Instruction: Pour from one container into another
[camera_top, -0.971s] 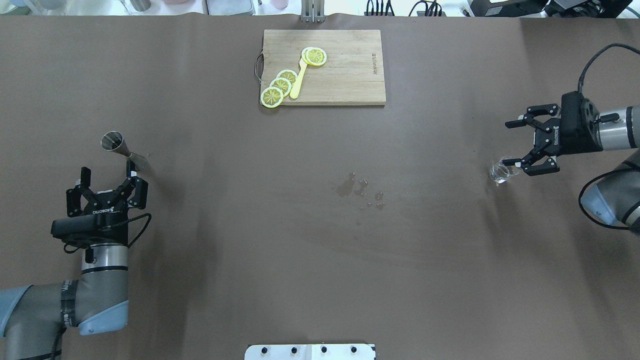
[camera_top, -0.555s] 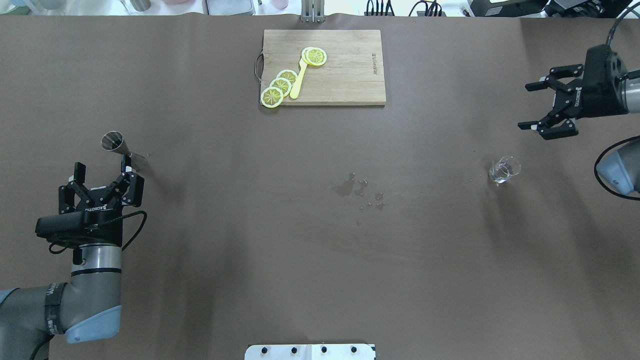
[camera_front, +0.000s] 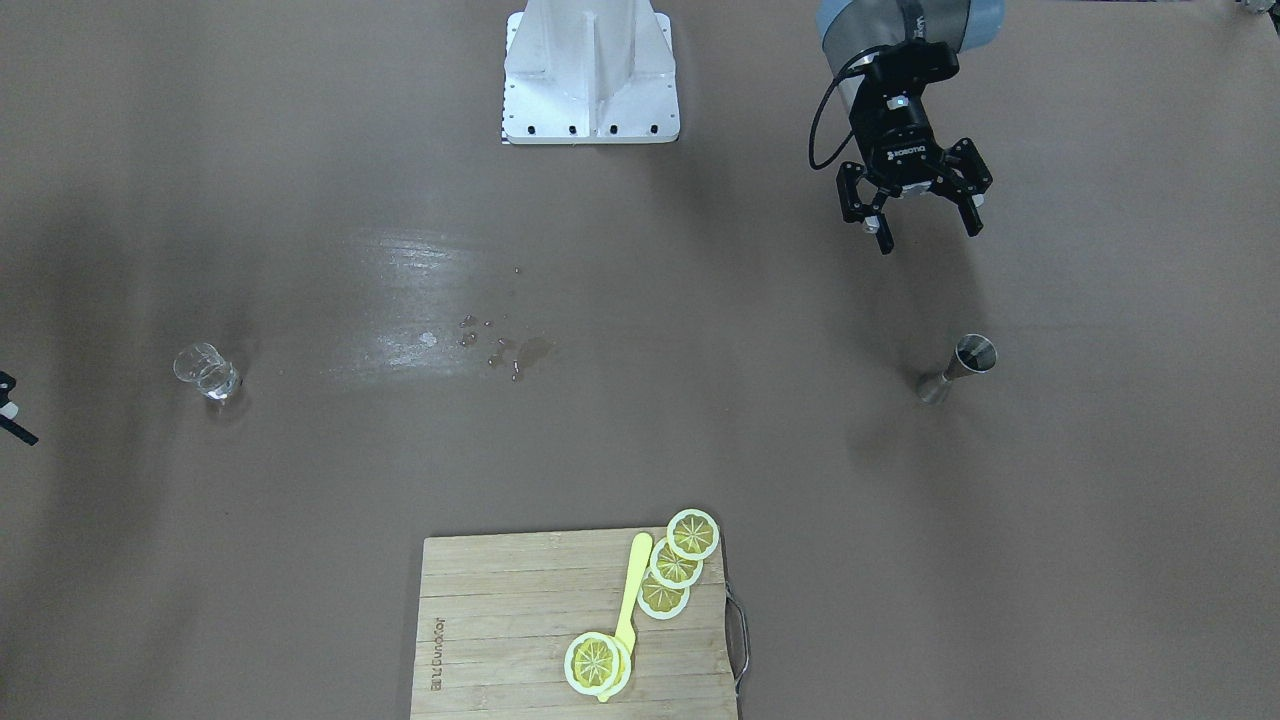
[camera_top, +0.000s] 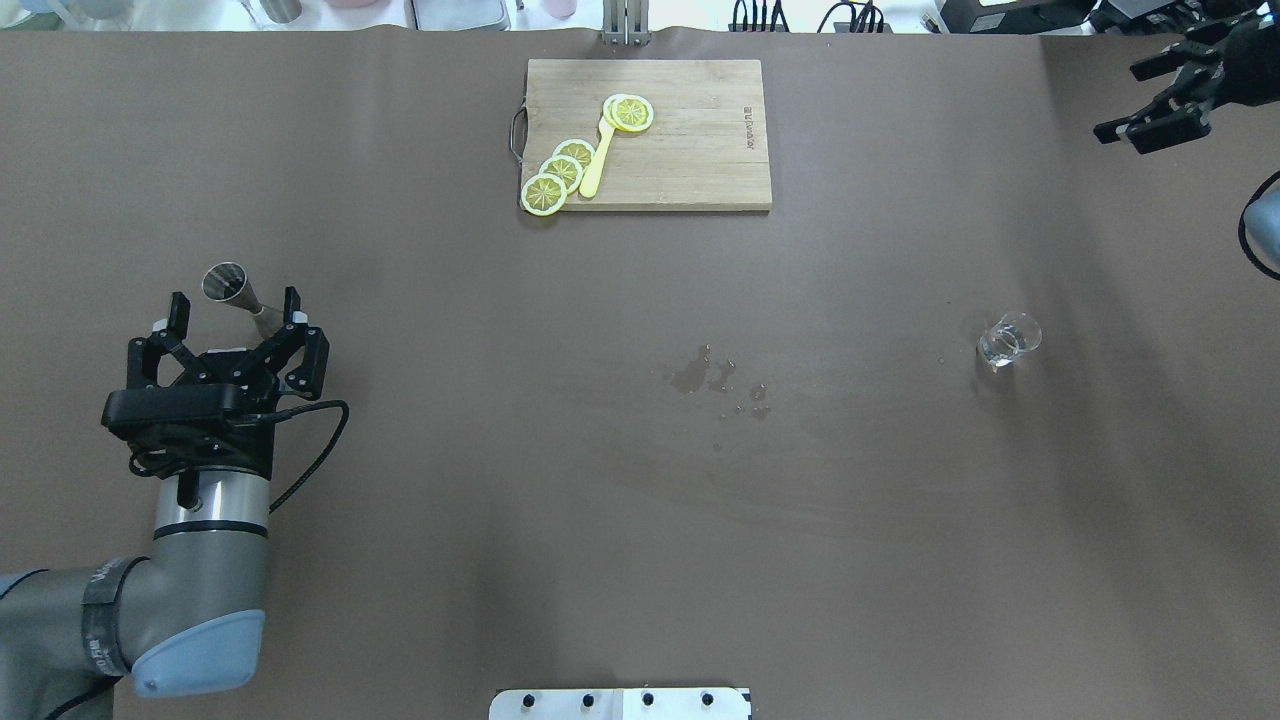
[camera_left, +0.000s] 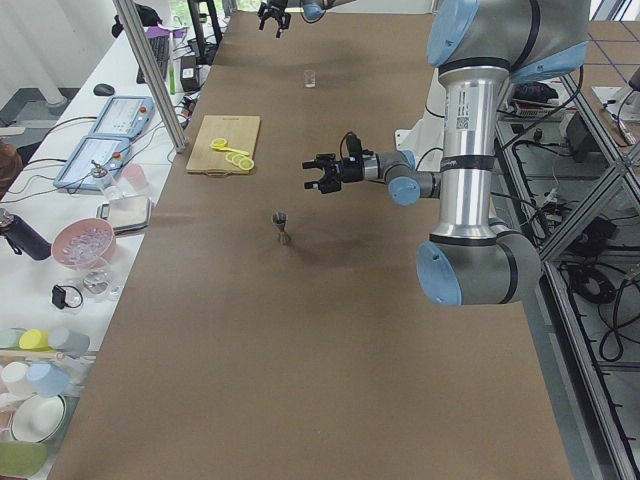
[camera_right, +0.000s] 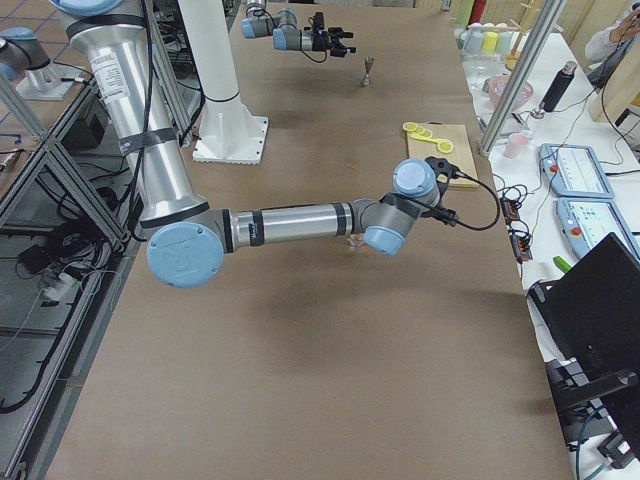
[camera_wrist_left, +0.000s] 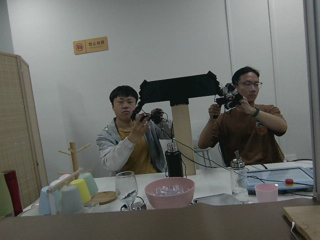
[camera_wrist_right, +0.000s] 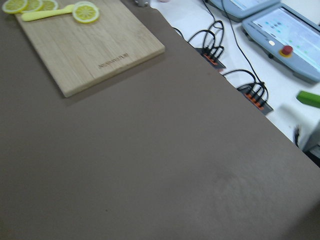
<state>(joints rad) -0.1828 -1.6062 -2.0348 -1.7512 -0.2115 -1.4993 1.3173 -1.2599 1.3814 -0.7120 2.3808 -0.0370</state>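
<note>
A steel jigger (camera_top: 230, 284) stands upright at the left of the table, also seen from across the table (camera_front: 960, 367). My left gripper (camera_top: 236, 312) is open and empty. It hovers raised on the robot's side of the jigger, clear of it (camera_front: 928, 237). A small clear glass (camera_top: 1008, 339) holding a little liquid stands alone at the right (camera_front: 205, 372). My right gripper (camera_top: 1142, 98) is open and empty, high at the far right corner and well away from the glass. Neither wrist view shows fingers.
A wooden cutting board (camera_top: 700, 150) with lemon slices (camera_top: 562, 170) and a yellow spoon sits at the far middle. Spilled drops (camera_top: 715, 375) wet the table centre. Cables and devices line the far edge (camera_wrist_right: 252, 95). Operators sit beyond it.
My right gripper has left the glass and swung up and away to the far right corner. My left gripper rose and shifted a little.
</note>
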